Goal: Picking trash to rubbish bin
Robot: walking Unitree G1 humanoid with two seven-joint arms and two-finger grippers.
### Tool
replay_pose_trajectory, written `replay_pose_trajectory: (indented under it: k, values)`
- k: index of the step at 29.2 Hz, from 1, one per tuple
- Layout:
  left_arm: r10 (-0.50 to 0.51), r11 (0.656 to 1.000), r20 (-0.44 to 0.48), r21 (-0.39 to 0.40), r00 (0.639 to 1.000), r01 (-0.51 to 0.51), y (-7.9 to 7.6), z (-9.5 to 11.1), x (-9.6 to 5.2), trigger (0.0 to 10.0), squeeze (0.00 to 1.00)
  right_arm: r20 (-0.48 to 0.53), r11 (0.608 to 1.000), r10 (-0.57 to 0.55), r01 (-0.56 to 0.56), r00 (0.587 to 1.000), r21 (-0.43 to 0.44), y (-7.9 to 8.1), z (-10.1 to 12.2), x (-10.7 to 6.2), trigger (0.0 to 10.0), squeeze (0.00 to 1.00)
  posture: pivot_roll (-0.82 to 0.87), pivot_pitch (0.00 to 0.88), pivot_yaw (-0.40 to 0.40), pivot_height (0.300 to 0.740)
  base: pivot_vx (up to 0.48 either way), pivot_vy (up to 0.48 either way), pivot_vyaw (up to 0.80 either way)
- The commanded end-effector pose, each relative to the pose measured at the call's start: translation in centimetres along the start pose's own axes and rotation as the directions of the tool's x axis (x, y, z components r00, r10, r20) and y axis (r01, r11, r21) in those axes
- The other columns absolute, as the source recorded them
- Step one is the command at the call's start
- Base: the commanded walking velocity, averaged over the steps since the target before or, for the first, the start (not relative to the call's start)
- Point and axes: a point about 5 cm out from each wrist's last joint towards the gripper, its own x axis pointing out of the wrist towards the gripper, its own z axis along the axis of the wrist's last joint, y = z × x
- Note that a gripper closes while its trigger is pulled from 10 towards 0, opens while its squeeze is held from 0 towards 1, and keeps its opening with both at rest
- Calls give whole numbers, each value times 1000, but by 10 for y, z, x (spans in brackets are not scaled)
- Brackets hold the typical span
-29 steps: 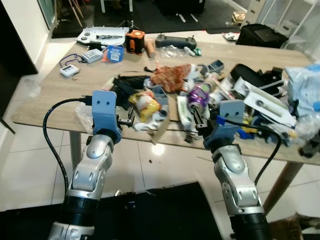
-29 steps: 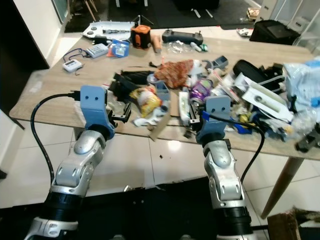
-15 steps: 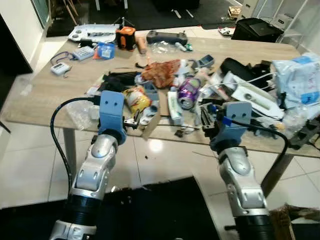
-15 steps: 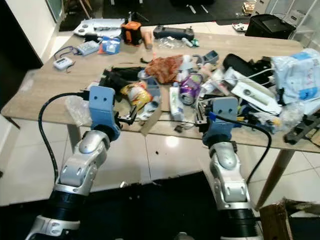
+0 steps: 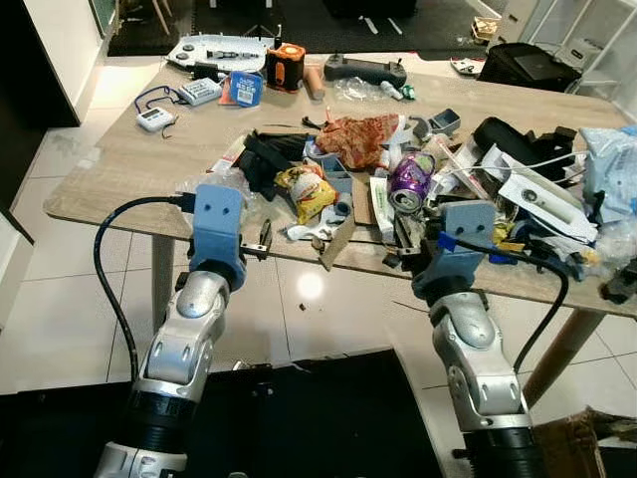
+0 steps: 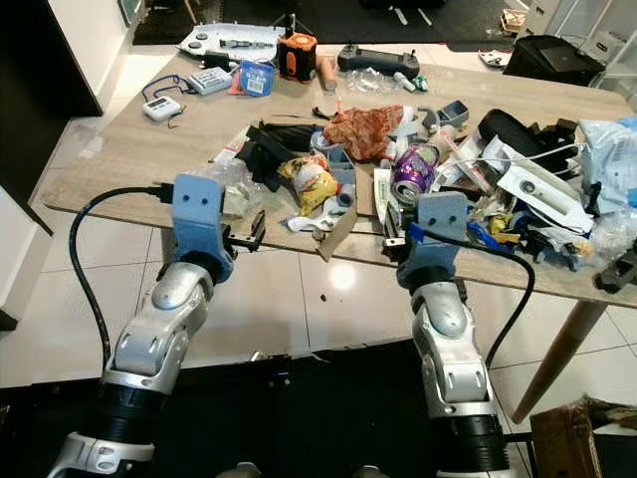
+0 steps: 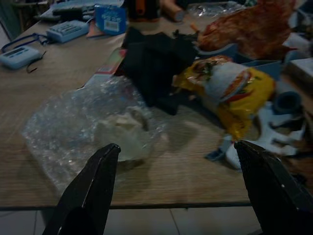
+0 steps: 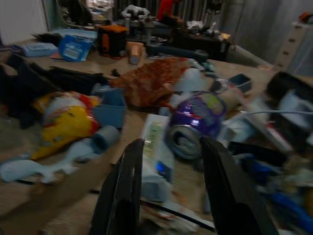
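Observation:
Trash lies heaped on the wooden table [image 5: 119, 174]: a clear plastic bag [image 7: 93, 132], a yellow snack bag [image 5: 311, 189], a purple can [image 5: 410, 182] on its side, a white tube [image 8: 155, 147] and a red-orange wrapper [image 5: 363, 134]. My left gripper [image 5: 261, 239] hovers at the table's front edge, open wide and empty, between the clear bag and the snack bag [image 7: 230, 88]. At the same edge my right gripper [image 5: 404, 237] is open and empty, just short of the purple can [image 8: 195, 122] and the white tube.
A black cloth [image 5: 264, 159] lies behind the clear bag. Remotes, an orange device [image 5: 291, 68] and a blue box [image 5: 244, 88] sit at the table's back. Cables and white bags [image 5: 607, 169] crowd the right end. A black mat [image 5: 299, 418] covers the tiled floor below.
The whole view has shifted, so the camera has moved. Both grippers remain open at the table's front edge, and nothing has been taken hold of.

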Motion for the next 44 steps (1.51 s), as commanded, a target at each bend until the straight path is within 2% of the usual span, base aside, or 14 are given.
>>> replay_pose_trajectory:
  k: [1, 11, 12, 13, 20, 44]
  values:
    - [-11, 1000, 3, -1, 1000, 11, -2, -2, -3, 10000, 0, -13, 1000, -25, 25, 1000, 5, -5, -5, 0, 10000, 1000, 2, 125, -14, 740, 0, 0, 0]
    - [-32, 999, -7, 2, 999, 32, -3, -3, -2, 10000, 0, -39, 1000, -30, 30, 999, -6, -5, -12, 13, 10000, 1000, 6, 111, -10, 740, 0, 0, 0]
    - [-27, 1000, -10, -9, 1000, 27, -2, -3, -2, 10000, 0, -45, 999, -30, 29, 999, -14, -3, -12, 16, 10000, 914, 6, 111, -10, 740, 0, 0, 0]
    - [-24, 1000, -11, -16, 1000, 23, -2, -4, -2, 10000, 0, -49, 999, -30, 29, 998, -20, -2, -12, 17, 10000, 0, 6, 111, -10, 740, 0, 0, 0]
    - [-15, 999, -22, -44, 1000, 14, -1, -5, -2, 10000, 0, -52, 999, -52, 52, 997, -16, -3, -14, 20, 10000, 0, 13, 113, -18, 740, 0, 0, 0]
    - [2, 999, -10, -48, 1000, -3, 0, 0, 2, 10000, 0, -51, 998, -65, 65, 997, 3, -5, -16, 19, 10000, 0, 15, 168, -14, 740, 0, 0, 0]
